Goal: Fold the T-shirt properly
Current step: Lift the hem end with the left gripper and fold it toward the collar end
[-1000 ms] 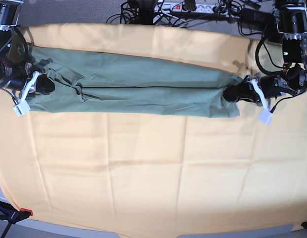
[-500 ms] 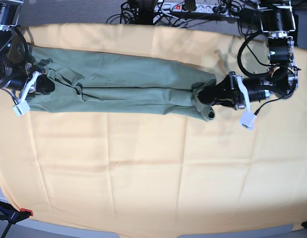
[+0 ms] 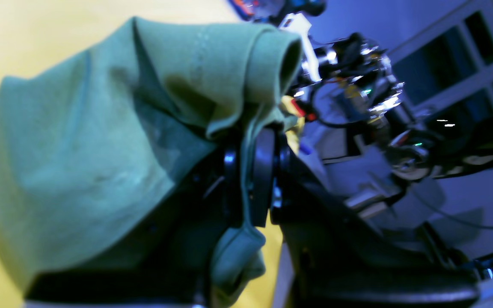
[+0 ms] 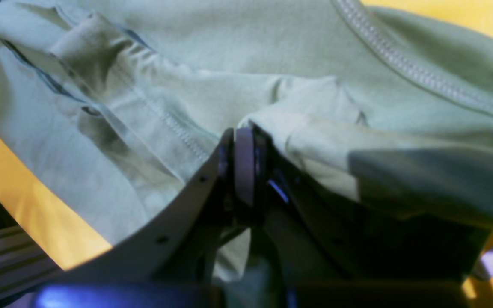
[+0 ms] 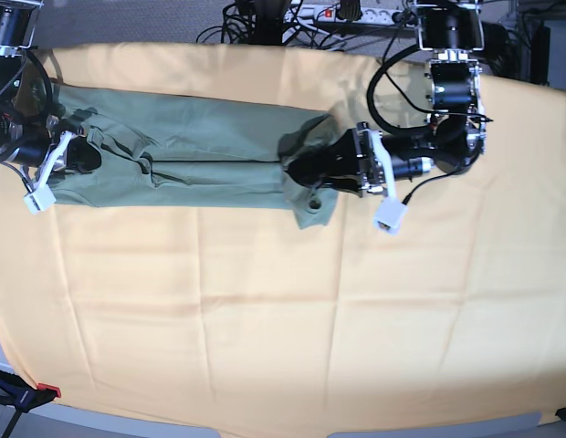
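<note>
One sage-green short-sleeved T-shirt of thin soft fabric [image 5: 192, 151] lies across the upper part of the base view. One large yellow-orange cloth [image 5: 265, 319] covers the surface beneath it. Two black robot grippers are counted: the left gripper [image 5: 297, 173] near the upper middle, the right gripper [image 5: 82, 155] at the upper left. One white power strip [image 5: 342, 13] sits along the top edge among black cables, too tangled to count.

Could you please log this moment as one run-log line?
left gripper: shut on T-shirt hem, carrying it toward collar | right gripper: shut on collar end, static | cloth: flat
</note>
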Controlling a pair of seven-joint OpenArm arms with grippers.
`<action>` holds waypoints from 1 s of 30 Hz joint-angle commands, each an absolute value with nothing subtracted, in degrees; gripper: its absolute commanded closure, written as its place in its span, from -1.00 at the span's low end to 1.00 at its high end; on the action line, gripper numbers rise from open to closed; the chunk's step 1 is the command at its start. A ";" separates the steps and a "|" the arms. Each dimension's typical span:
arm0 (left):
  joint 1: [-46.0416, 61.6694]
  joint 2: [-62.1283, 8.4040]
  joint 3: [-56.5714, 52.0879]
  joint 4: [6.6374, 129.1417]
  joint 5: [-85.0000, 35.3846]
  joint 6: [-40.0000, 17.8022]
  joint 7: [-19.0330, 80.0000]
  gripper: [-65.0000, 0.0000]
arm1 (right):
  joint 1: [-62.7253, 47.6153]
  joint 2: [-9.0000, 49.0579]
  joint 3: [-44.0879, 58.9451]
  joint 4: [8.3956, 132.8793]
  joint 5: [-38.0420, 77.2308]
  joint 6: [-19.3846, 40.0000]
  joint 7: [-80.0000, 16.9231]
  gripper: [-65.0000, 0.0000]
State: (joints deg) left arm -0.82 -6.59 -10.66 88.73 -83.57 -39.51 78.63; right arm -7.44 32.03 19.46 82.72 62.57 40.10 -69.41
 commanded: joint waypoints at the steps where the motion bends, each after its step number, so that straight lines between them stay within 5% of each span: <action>1: -1.74 -5.65 -10.44 89.62 -85.00 -40.00 78.06 1.00 | -6.94 33.19 19.88 83.31 62.11 40.00 -69.60 1.00; 8: -1.72 -1.72 -10.13 89.62 -83.33 -40.00 76.82 1.00 | -6.96 33.19 19.88 83.31 62.11 40.00 -69.63 1.00; 9: -1.72 -1.72 -10.13 89.62 -83.74 -40.00 76.82 0.88 | -6.96 33.19 19.88 83.31 62.08 40.00 -69.63 1.00; 13: -1.72 -1.76 -10.13 89.62 -85.00 -38.70 77.23 -0.21 | -6.94 33.21 19.88 83.31 62.08 40.00 -69.63 0.76; 15: -1.76 -1.76 -10.13 89.62 -85.00 -36.69 78.28 -0.39 | -6.90 33.21 19.88 83.31 62.11 40.00 -69.60 0.65; 27: -1.78 -1.89 -9.50 89.62 -85.00 -40.00 79.33 -0.35 | -3.11 33.52 19.92 83.33 63.20 40.00 -69.67 0.62; 28: -1.80 -1.91 -9.78 89.65 -85.00 -40.00 79.33 -0.21 | -2.79 33.52 19.94 83.33 63.22 40.00 -69.65 0.62; 30: -1.78 -1.91 -11.05 89.65 -85.00 -40.00 79.35 0.43 | -1.91 33.52 19.92 83.33 63.18 40.00 -69.65 0.62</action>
State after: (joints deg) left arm -0.82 -2.02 -10.94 88.73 -83.22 -39.64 79.75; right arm -2.81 32.05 19.44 82.70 62.33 39.92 -70.50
